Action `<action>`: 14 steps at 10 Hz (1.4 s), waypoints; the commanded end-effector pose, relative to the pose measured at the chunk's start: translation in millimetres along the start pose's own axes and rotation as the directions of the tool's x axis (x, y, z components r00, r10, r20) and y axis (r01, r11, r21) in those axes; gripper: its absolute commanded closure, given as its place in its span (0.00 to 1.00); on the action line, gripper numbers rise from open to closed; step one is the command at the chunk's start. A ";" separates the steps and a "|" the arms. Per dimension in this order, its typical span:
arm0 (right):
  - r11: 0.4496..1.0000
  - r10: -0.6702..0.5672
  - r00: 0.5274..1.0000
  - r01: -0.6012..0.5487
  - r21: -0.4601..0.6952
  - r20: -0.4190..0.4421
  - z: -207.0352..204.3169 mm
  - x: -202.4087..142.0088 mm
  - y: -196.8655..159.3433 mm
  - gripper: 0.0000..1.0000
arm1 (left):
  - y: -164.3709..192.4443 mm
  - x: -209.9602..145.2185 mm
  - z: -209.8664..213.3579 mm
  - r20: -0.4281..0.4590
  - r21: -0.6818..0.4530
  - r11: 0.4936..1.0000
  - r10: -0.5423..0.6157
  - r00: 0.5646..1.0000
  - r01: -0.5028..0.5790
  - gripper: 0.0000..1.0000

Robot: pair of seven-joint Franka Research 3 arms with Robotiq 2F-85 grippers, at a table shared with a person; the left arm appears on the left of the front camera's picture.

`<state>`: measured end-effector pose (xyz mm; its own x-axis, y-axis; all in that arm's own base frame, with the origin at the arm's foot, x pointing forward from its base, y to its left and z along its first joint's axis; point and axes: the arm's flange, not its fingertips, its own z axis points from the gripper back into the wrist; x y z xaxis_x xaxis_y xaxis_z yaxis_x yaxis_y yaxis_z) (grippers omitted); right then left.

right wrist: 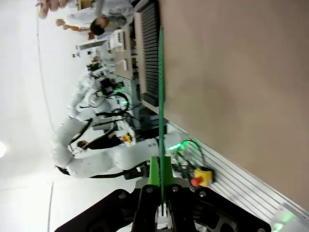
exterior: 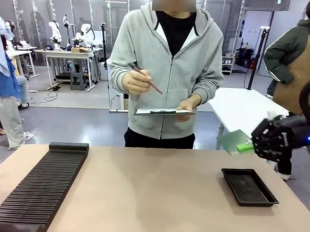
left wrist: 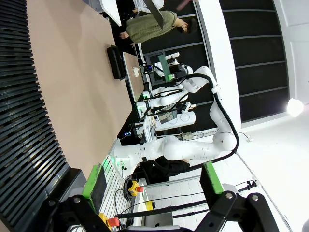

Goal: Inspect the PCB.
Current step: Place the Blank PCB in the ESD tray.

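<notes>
Far left: a long black ribbed slotted rack lies flat on the tan tabletop with its grooves up, probably so boards can stand in it on edge.

The left gripper sits close beside that rack. Its jaws are spread wide and the green pads are bare, with nothing between them. It looks parked out of the way while the other arm works.

Centre: a person in a grey hoodie stands at the table's far edge. One hand props up a flat grey clipboard, held level at waist height. The other hand poises a reddish pen above it. This reads as getting ready to note the result of the check.

Right: the thin green rectangular PCB is in the air, well clear of the tabletop. Its face is angled toward the front camera and the arm is moving, so I judge it is being carried to the tray.

The right gripper is clenched on the board's edge nearest the arm, leaving most of the face uncovered. In the right wrist view the PCB shows edge-on as a thin green line, pinched between the fingers.

A black shallow rectangular tray rests on the table below and just right of the raised board. It is likely the board's pick-up or drop-off spot.
</notes>
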<state>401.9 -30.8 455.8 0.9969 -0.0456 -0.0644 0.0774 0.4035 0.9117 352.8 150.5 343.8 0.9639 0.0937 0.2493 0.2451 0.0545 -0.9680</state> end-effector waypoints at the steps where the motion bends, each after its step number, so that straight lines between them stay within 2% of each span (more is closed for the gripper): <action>1: 0.997 0.052 0.998 -0.051 -0.062 0.026 11.1 8.0 -23.2 0.97 | -0.6 -0.9 1.0 -0.003 0.004 1.000 0.003 1.000 -0.003 0.00; 3: 0.990 0.080 0.996 -0.073 -0.124 0.046 16.3 14.8 -43.7 0.97 | -0.6 -0.9 1.0 -0.003 0.004 1.000 0.003 1.000 -0.003 0.00; 4: 0.976 0.103 0.993 -0.089 -0.197 0.064 16.2 22.2 -55.8 0.97 | -0.6 -0.9 1.0 -0.003 0.004 1.000 0.003 1.000 -0.003 0.00; 6: 0.965 0.088 0.994 -0.068 -0.253 0.068 18.7 34.1 -75.3 0.97 | -0.6 -0.9 1.0 -0.003 0.004 1.000 0.003 1.000 -0.003 0.00; 8: 0.970 0.092 0.992 -0.069 -0.234 0.089 19.6 37.1 -81.0 0.97 | -0.6 -0.9 1.0 -0.003 0.004 1.000 0.003 1.000 -0.003 0.00; 9: 0.971 0.068 0.995 -0.049 -0.233 0.077 20.6 28.6 -78.6 0.97 | -0.6 -0.9 1.0 -0.003 0.004 1.000 0.003 1.000 -0.003 0.00; 14: 0.970 0.066 0.994 -0.045 -0.237 0.081 21.0 31.2 -82.0 0.97 | -0.6 -0.9 1.0 -0.003 0.004 1.000 0.003 1.000 -0.003 0.00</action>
<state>426.3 -84.8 387.4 0.9952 -0.0936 0.0288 0.0345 0.6100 0.7917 352.8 150.5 343.8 0.9639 0.0937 0.2493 0.2450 0.0545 -0.9680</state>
